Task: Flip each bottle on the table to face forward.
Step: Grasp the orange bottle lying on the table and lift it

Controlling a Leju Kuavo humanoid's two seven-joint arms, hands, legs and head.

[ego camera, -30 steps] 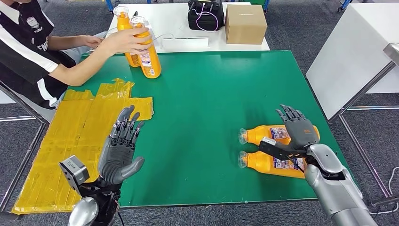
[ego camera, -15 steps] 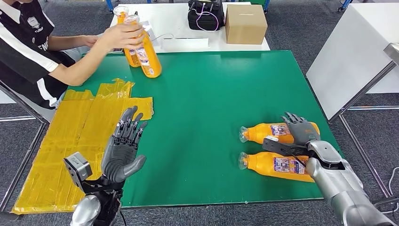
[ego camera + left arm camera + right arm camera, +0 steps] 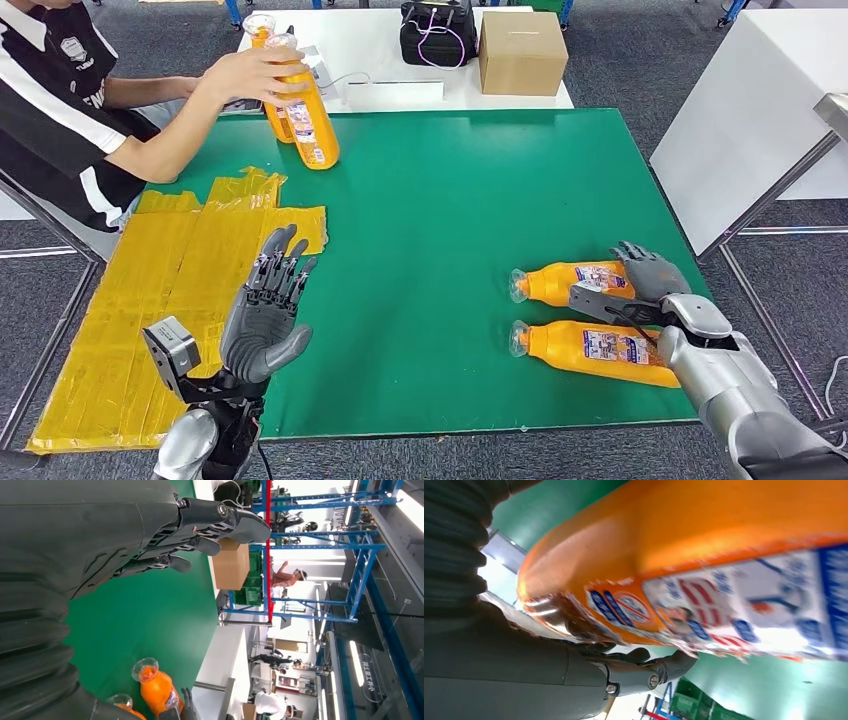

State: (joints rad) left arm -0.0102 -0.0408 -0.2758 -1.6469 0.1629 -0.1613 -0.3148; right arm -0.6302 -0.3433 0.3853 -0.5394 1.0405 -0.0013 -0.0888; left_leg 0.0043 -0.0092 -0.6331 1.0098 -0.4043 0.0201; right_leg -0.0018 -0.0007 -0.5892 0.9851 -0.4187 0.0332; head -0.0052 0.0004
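Grip comes first here: your right hand has its fingers draped over the far lying orange juice bottle at its base end, but from the head view you cannot tell whether they have closed tight around it. The right wrist view puts the bottle body right against the palm with a finger curling beneath, so contact looks real. Before you lift, wrap fully around the wide body, since the smooth plastic will likely slip under a loose hold. The near lying bottle lies just beside it, parallel, caps pointing toward the table's middle; raise the far one straight up so you do not roll its neighbour. Your left hand hovers over the green table with fingers spread, holding nothing. A person's hand grips two upright bottles at the far corner; stay well apart from it.
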